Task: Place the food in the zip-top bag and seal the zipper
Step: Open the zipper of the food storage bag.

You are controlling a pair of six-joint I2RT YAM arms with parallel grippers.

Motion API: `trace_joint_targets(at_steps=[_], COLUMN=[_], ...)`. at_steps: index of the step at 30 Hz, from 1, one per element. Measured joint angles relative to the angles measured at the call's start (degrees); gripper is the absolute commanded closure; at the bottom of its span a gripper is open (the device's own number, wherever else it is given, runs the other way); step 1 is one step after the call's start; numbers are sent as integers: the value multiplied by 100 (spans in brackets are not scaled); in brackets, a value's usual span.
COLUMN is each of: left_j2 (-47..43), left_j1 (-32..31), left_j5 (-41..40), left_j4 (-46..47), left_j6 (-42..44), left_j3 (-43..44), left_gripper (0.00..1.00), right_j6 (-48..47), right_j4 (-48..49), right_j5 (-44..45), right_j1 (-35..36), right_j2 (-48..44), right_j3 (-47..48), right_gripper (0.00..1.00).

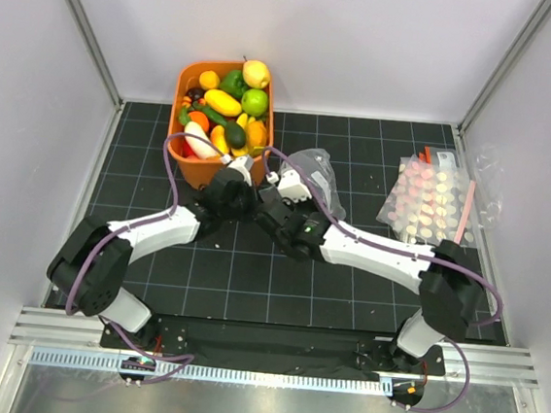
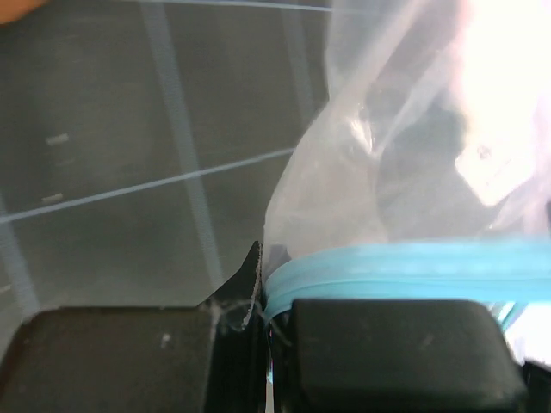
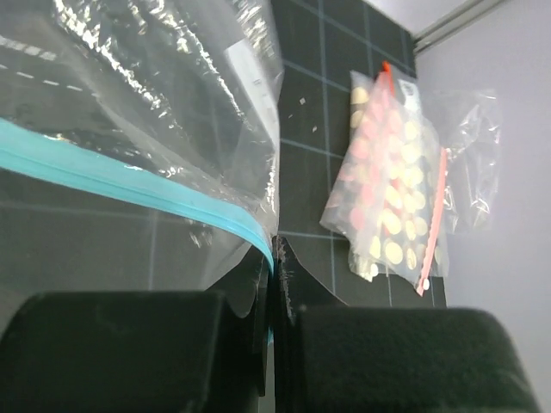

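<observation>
Teal-blue and thin, the zipper (image 2: 413, 262) runs straight into the left gripper (image 2: 263, 323). Its two black fingers are pressed together on one end of the strip, with clear film bunched just above them. The right gripper (image 3: 270, 292) does the same at the other end, its fingers closed tight with the teal strip slipping in between them.

Seen from above, the two wrists meet near the middle of the black grid mat (image 1: 359, 146), just on the near side of the orange basket (image 1: 181, 90). The zip-top bag (image 1: 316, 174) rises crumpled between and behind them, just right of the basket's near right corner.

The food (image 1: 228, 109) (lemon, green apple, a white radish among others) sits heaped in the basket at the back edge of the mat, just left of centre. The bag's film is glary and creased, so I cannot tell for certain whether it holds anything. A pale patch shows through it in the left wrist view, possibly only a label.

The pink-dotted packs (image 1: 427, 206) lie at the right side of the mat, well apart from the bag.
</observation>
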Motion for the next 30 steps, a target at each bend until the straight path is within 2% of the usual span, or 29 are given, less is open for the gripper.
trace_joint_targets(at_steps=[2,6,10,11,16,17,18,21,25,30], left_j2=[15,74,79,81,81,81,81,79,79,72], left_j1=[223,216,190,190,190,190,190,190,190,190], left_j5=[37,127,122,120,103,105,105,107,109,109], left_j4=[-22,-114,-197,-219,-330,-343,-356,-389,-396,-396], left_j6=[-94,-170,-184,-184,-179,-179,-179,-179,-177,-162], left_j3=[-120,-151,-151,-149,-151,-149,-151,-149,-149,-149], left_gripper=[100,100,100,100,100,100,100,100,100,100], right_j6=[-44,-127,-146,-144,-144,-142,-140,-138,-142,-111], right_j4=[22,127,190,201,234,234,234,278,382,404], right_j5=[-201,-629,-892,-938,-949,-922,-911,-911,-1134,-1856], right_j1=[0,-17,-50,-50,-50,-50,-50,-50,-50,-52], right_j2=[245,457,455,448,229,162,90,-105,-385,-872], right_j3=[0,2,4,4,0,0,0,-22,-157,-372], right_gripper=[92,80,65,57,56,59,69,75,74,70])
